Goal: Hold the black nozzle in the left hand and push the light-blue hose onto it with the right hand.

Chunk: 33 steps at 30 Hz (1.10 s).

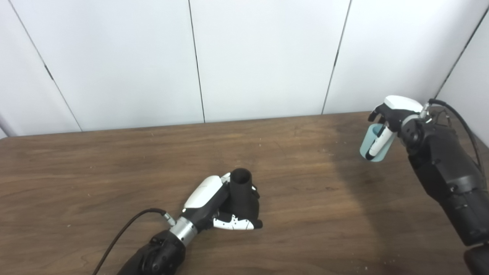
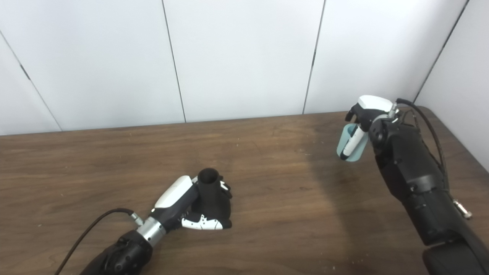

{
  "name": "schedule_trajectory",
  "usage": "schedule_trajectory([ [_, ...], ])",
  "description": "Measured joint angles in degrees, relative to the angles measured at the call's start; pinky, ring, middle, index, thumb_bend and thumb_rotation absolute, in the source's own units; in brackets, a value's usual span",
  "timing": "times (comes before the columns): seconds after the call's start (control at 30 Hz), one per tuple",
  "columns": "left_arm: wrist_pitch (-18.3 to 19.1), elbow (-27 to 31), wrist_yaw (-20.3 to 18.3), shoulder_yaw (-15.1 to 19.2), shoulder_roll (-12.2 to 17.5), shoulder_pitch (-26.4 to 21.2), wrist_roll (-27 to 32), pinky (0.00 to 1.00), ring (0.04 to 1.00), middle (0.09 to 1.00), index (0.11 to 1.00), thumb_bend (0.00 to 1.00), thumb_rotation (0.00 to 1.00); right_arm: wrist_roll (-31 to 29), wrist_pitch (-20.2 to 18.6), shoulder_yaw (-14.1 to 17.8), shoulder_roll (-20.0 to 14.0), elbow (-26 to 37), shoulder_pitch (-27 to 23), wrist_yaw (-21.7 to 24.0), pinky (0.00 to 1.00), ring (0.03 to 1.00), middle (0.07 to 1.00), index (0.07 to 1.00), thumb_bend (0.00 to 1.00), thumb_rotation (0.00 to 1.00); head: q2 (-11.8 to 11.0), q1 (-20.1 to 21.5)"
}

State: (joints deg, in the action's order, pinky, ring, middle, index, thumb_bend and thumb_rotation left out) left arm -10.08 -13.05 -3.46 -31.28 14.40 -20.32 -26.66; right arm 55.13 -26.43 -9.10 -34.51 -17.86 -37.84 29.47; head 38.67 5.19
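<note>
The black nozzle (image 1: pixel 241 189) is a short black tube standing upright, open end up, near the table's front middle. My left hand (image 1: pixel 217 208) is shut on it, fingers wrapped around its lower part; it also shows in the right eye view (image 2: pixel 191 208). The light-blue hose (image 1: pixel 372 147) is a short pale blue tube piece at the far right. My right hand (image 1: pixel 389 118) is shut on it and holds it tilted above the table, well apart from the nozzle. The hose also shows in the right eye view (image 2: pixel 349 147).
The brown wooden table (image 1: pixel 114 172) ends at white wall panels (image 1: pixel 267 57) at the back. A black cable (image 1: pixel 122 233) trails from my left wrist. Another cable loops behind my right forearm (image 1: pixel 454 114).
</note>
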Motion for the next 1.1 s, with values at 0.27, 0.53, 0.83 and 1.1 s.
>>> schedule_trajectory([
  [0.27, 0.0, 0.2, 0.0, 0.0, 0.0, 0.1, -0.1, 0.91, 0.870, 0.726, 0.489, 0.55, 0.42, 2.2, 0.0, -5.4, -2.7, 0.6, 0.1, -1.3, 0.08, 0.168, 0.271, 0.481, 0.52, 0.12, 0.1, 0.0],
  [0.53, 0.0, 0.3, 0.0, 0.0, 0.0, 0.2, -0.2, 0.91, 0.870, 0.725, 0.494, 0.55, 0.42, 3.7, -0.1, -5.8, -2.9, 0.3, -0.2, 0.1, 0.06, 0.137, 0.231, 0.486, 0.52, 0.12, 0.3, 0.1],
  [0.83, 0.0, 0.4, -0.1, 0.0, 0.1, 0.2, -0.2, 0.91, 0.870, 0.726, 0.479, 0.55, 0.42, 2.4, -0.1, -5.6, -2.9, 2.5, 0.1, 1.2, 0.05, 0.131, 0.235, 0.484, 0.52, 0.12, 0.5, -0.2],
  [1.1, 0.1, 0.5, -0.1, -0.1, 0.0, 0.3, -0.2, 0.91, 0.869, 0.724, 0.495, 0.55, 0.42, 1.9, -0.1, -5.6, -2.7, 15.6, 0.3, 3.8, 0.09, 0.185, 0.311, 0.486, 0.52, 0.12, 0.4, -0.8],
])
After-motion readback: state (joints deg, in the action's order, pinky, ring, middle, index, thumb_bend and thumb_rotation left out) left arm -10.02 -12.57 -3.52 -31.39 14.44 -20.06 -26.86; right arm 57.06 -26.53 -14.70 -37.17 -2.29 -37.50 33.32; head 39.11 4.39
